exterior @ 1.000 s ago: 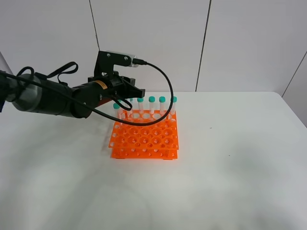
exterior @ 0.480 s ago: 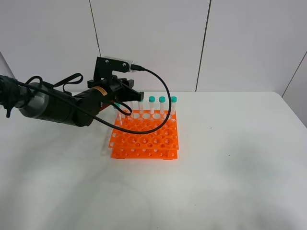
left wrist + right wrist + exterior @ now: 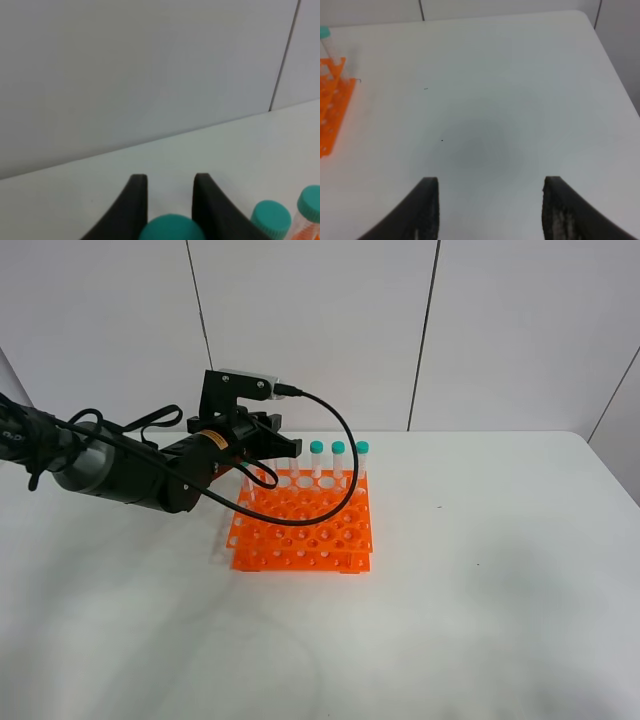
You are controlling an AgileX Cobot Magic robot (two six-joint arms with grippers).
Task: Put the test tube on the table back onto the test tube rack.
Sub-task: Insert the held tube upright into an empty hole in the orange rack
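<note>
The orange test tube rack [image 3: 305, 525] stands on the white table [image 3: 480, 570]. My left gripper [image 3: 278, 452] is over the left part of the rack's back row. In the left wrist view its fingers [image 3: 136, 200] are closed around a test tube, whose teal cap [image 3: 172, 229] shows between them. Three more teal-capped tubes [image 3: 338, 455] stand upright in the back row to its right, and two show in the left wrist view [image 3: 271, 217]. My right gripper [image 3: 492, 210] is open and empty above bare table, out of the exterior view.
The rack's edge [image 3: 332, 115] and one tube [image 3: 325, 40] show at the side of the right wrist view. A white panelled wall [image 3: 320, 330] rises behind the table. The left arm's black cable [image 3: 345, 465] loops over the rack.
My left gripper has moved lower and a little to the right over the rack's back row, now hiding the tubes at that row's left end. The right gripper shows no earlier frame.
</note>
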